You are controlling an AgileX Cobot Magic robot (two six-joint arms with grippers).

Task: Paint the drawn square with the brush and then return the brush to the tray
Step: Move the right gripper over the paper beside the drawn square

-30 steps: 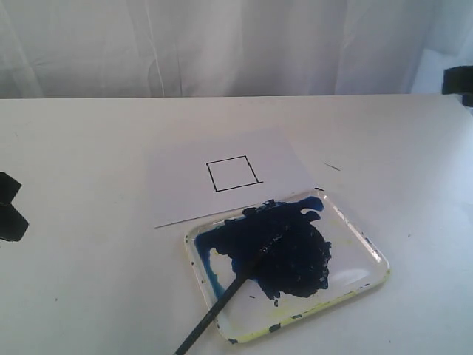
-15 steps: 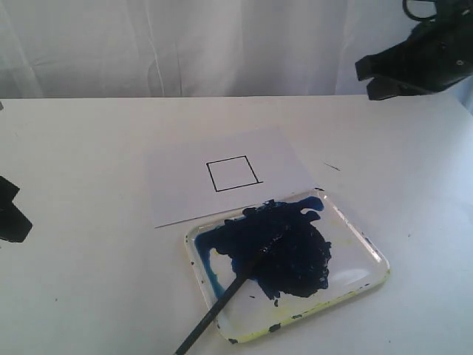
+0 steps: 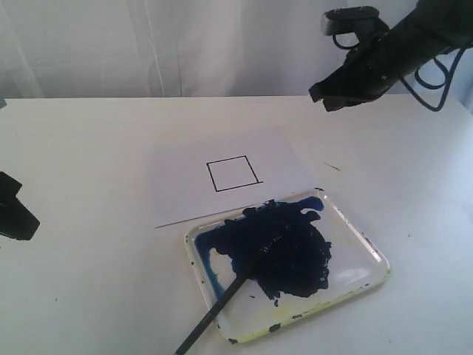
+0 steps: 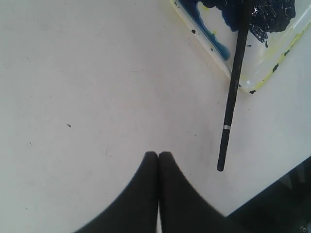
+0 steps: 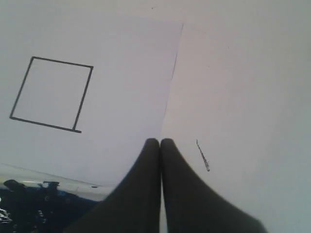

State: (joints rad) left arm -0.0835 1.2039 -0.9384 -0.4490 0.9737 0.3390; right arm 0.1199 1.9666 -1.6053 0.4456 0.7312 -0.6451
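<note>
Your square (image 3: 232,174) is unpainted on the paper (image 3: 177,185), just behind the tray (image 3: 355,270). The brush (image 3: 229,292) lies with its tip in the blue paint (image 3: 299,255) and its handle over the near rim, probably to load it and leave it easy to grab. Your right gripper (image 3: 329,96) hangs high beyond the paper, fingers pressed together, empty. Your left gripper (image 4: 158,155), likewise closed on nothing, hangs high over the table, well to the left of the handle's end.

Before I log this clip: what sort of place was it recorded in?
Probably a staged robot test bench: a plain white table, a white curtain as backdrop, and one paper sheet with a drawn square beside a paint-smeared tray, the brush resting in it.
</note>
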